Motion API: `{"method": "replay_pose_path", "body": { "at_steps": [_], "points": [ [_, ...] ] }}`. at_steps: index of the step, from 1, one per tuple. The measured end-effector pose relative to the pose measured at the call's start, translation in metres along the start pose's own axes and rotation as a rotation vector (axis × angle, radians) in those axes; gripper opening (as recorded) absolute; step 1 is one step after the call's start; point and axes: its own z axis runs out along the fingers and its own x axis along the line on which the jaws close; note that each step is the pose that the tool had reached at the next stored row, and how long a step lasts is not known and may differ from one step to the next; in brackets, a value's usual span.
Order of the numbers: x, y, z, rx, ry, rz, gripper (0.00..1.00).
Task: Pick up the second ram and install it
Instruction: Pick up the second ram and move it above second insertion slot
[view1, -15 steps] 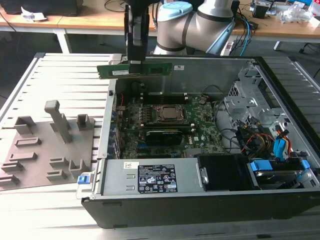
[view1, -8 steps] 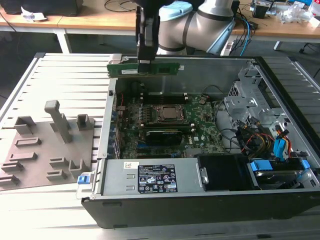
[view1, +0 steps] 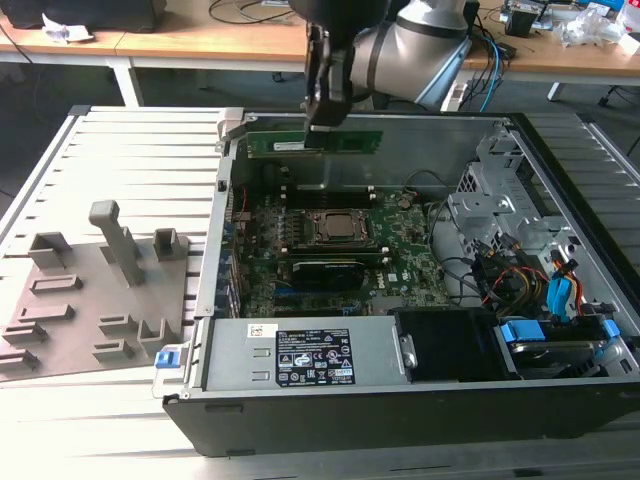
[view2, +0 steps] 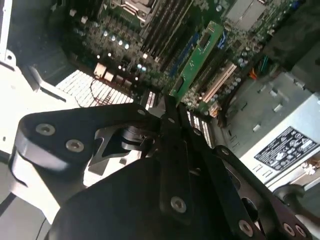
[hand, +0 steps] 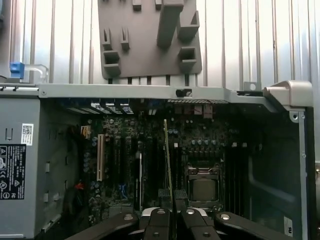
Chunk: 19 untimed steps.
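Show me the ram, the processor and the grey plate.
ram (view1: 356, 141): exterior view, its green end toward the exterior view's right.
processor (view1: 333, 227): exterior view, its metal lid.
plate (view1: 85, 300): exterior view, bare flat surface.

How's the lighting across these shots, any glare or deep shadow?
Exterior view: even room light, the memory stick in the claw clearly lit. Second wrist view: the claw is a dark mass, a pale ribbed surface behind it glares white. First wrist view: the computer case is shadowed inside, the table beyond it bright.
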Motion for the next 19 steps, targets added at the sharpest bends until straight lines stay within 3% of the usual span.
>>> {"method": "replay_pose_path", "body": {
  "at_steps": [9, 11, 19],
  "points": [
    [-0.0004, -0.0233, 0.0155, -0.0083, -0.0001, 0.001, 0.14],
    [0.0002, -0.0372, 0.0289, -0.0124, -0.0002, 0.001, 0.14],
    [-0.0017, -0.0467, 0.0375, -0.0139, -0.0003, 0.001, 0.14]
  ]
}}
